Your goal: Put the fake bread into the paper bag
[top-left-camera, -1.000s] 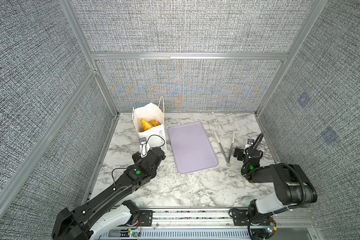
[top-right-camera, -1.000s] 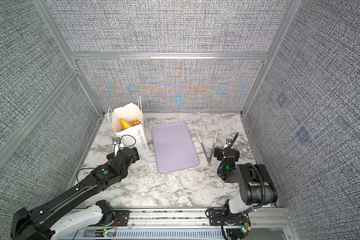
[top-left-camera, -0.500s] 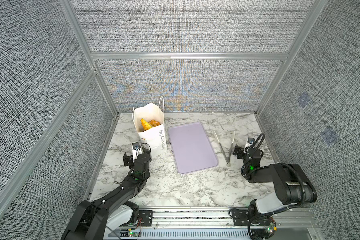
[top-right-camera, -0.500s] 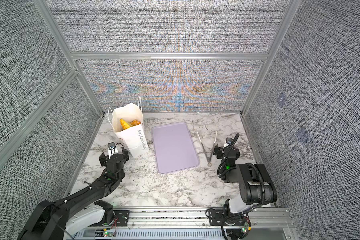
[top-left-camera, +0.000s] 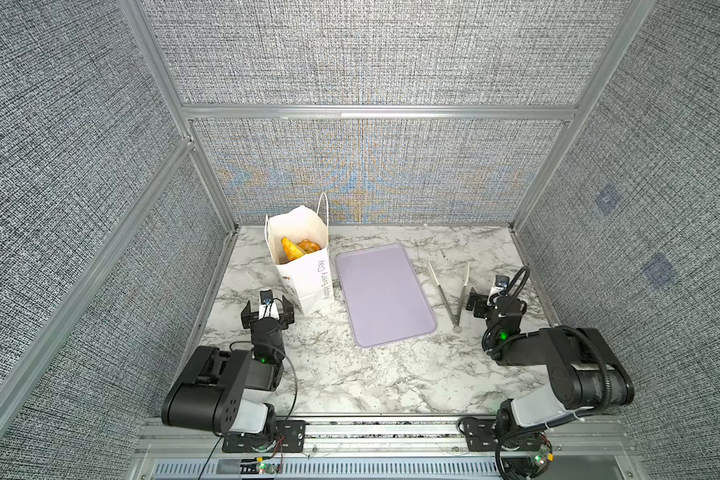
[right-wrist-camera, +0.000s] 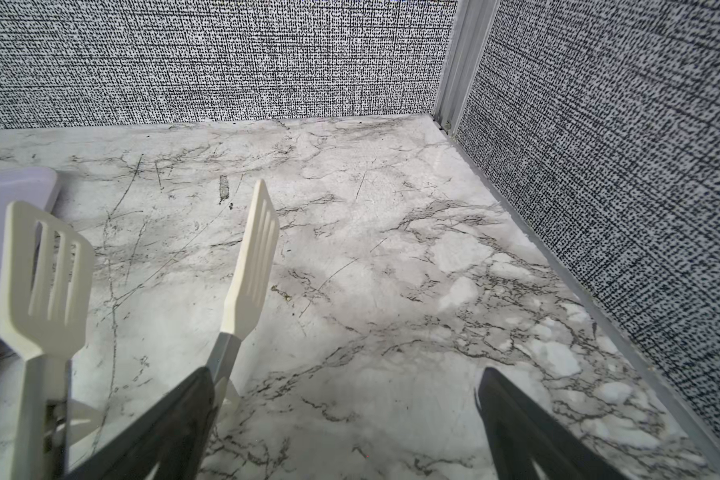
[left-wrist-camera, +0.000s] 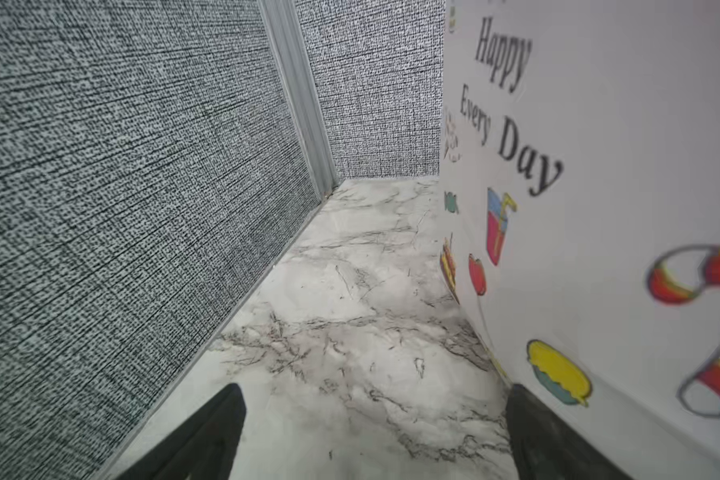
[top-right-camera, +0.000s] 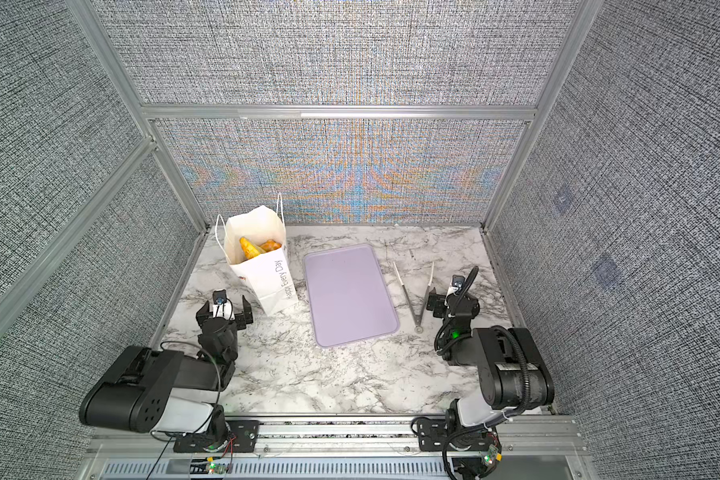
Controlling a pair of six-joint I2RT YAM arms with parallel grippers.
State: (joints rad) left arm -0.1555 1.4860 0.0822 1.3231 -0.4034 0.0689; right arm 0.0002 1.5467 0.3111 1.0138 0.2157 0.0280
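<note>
Standing wide open low over the marble tabletop [top-left-camera: 350, 374], the left pincer [top-left-camera: 267, 311] holds nothing. The white paper bag [top-left-camera: 308, 278] stands upright just beside its right finger and ahead of it; whether they touch cannot be told. Fake bread [top-left-camera: 295, 248], golden and orange pieces, shows inside the bag's open mouth. The right pincer [right-wrist-camera: 345, 376] is spread wide too and grips nothing. Metal tongs [top-left-camera: 453, 299] with cream tips lie just to its left, one arm running close by its left finger. Beyond the tongs, between the two pincers, lies a lavender tray [top-left-camera: 385, 299].
</note>
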